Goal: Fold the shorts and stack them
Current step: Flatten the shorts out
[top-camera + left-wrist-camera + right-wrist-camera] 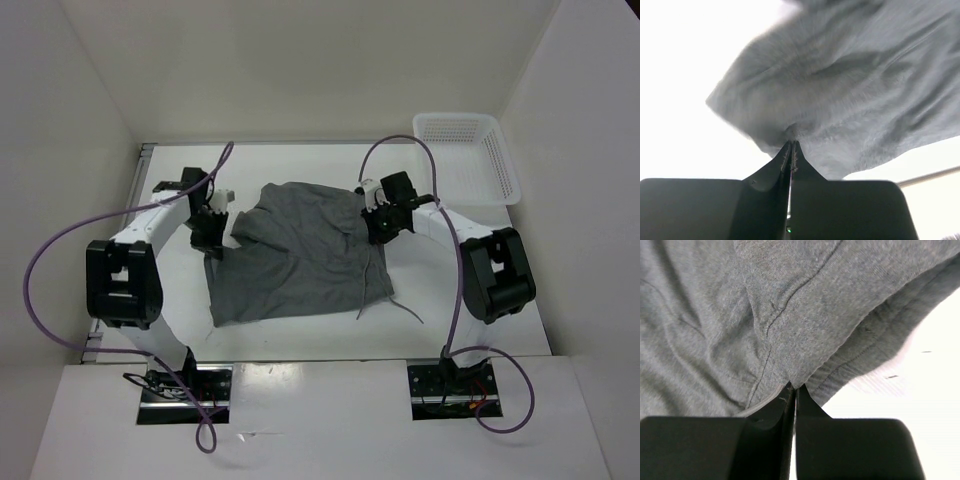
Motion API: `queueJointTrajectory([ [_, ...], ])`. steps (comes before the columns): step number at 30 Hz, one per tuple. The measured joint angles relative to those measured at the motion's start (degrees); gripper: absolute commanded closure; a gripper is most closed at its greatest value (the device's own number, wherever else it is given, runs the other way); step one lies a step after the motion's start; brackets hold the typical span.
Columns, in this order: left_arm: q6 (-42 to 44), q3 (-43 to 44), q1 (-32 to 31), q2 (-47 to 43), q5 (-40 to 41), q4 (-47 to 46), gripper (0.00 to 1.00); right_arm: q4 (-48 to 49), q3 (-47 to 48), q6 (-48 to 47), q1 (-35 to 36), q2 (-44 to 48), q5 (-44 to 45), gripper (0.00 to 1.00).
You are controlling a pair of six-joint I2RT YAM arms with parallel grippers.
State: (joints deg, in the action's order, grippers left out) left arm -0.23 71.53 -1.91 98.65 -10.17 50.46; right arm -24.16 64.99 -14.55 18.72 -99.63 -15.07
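On the left, the left gripper (pixel 211 230) sits at the left edge of the shorts (pixel 290 262). Its wrist view shows the two fingers pressed together with a pinch of grey fabric caught between the tips, and the cloth rises away from them in loose, blurred folds. The shorts lie in the middle of the table (pixel 300 345), between the two arms. Their near part is spread fairly flat toward the bases, while the far part, between the grippers, looks bunched and darker, as if it is lifted or doubled over; the top view does not settle which. To the right, the right gripper (pixel 384 222) is at the opposite edge, and its wrist view shows the fingers clamped on a hemmed edge, with a seam running up the cloth above them. The drawstring (pixel 405 309) trails off the shorts' near right corner onto the bare table. At the far right corner stands the basket (pixel 500 165), well apart from the shorts and with nothing visible in it. On this evidence the task is at an early stage: both edges are gripped, which suits a first fold, but no neat, squared fold shows. The fabric is creased and uneven, and smoothing, any further folds and the stacking all appear to be left to do.
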Motion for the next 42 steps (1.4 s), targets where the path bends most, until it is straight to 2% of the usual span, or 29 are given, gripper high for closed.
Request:
queueJointTrajectory([
  [4,0.0,2.5,0.0,-4.0,2.6,-0.1,1.00,-0.9,0.6,-1.7,-0.3,2.2,0.2,0.99],
  [10,0.0,4.0,0.3,-4.0,7.2,0.5,1.00,-4.2,5.3,-2.2,-2.6,2.6,-1.8,0.99],
  [16,0.0,14.0,4.3,-3.9,8.6,-2.4,1.00,-3.5,17.1,3.4,-9.9,2.3,-7.7,0.99],
  [20,0.0,15.0,5.1,-2.3,8.4,-5.6,1.00,-1.5,18.0,6.5,-11.2,0.7,-9.6,0.98],
  [22,0.0,14.7,5.0,0.4,8.3,-6.8,0.99,-0.4,18.0,8.3,-11.1,-2.2,-9.5,0.82],
  [23,0.0,14.3,5.0,2.0,8.2,-7.5,0.97,0.2,18.0,9.1,-10.9,-4.0,-9.0,0.54],
  [25,0.0,14.3,5.0,5.7,8.2,-8.1,0.96,0.7,18.7,10.2,-10.9,-8.0,-7.5,0.51],
  [26,0.0,14.3,5.1,7.5,8.0,-8.5,0.87,0.6,19.6,10.6,-10.9,-10.1,-6.5,0.37],
  [27,0.1,14.4,5.2,9.0,7.8,-8.6,0.71,0.5,21.0,11.2,-10.9,-12.2,-5.7,0.26],
  [28,0.3,14.8,5.4,10.4,7.6,-8.6,0.57,0.4,22.4,11.7,-10.9,-13.6,-4.9,0.19],
  [29,0.3,15.4,5.6,11.5,7.3,-8.4,0.50,0.4,24.2,11.7,-10.9,-14.9,-4.0,0.16],
  [31,0.1,16.9,6.3,12.3,6.7,-8.4,0.37,0.4,27.1,11.3,-10.9,-15.3,-3.1,0.16],
  [32,0.2,17.6,6.7,12.2,6.4,-8.4,0.33,0.4,28.5,10.8,-10.9,-14.8,-2.9,0.16],
  [35,0.0,18.6,8.1,8.9,5.5,-9.0,0.29,0.9,27.9,8.2,-10.9,-10.3,-2.7,0.25],
  [39,0.0,13.7,10.1,-0.4,4.1,-8.5,0.31,-1.0,14.2,2.9,-10.9,3.1,-3.9,0.54],
  [40,0.0,11.1,10.6,-3.2,3.8,-8.2,0.32,-1.7,10.1,1.7,-10.9,6.5,-4.3,0.67],
  [42,0.0,6.7,10.8,-6.3,3.3,-5.7,0.35,-4.5,3.1,-0.6,-10.9,11.3,-5.1,0.75],
])
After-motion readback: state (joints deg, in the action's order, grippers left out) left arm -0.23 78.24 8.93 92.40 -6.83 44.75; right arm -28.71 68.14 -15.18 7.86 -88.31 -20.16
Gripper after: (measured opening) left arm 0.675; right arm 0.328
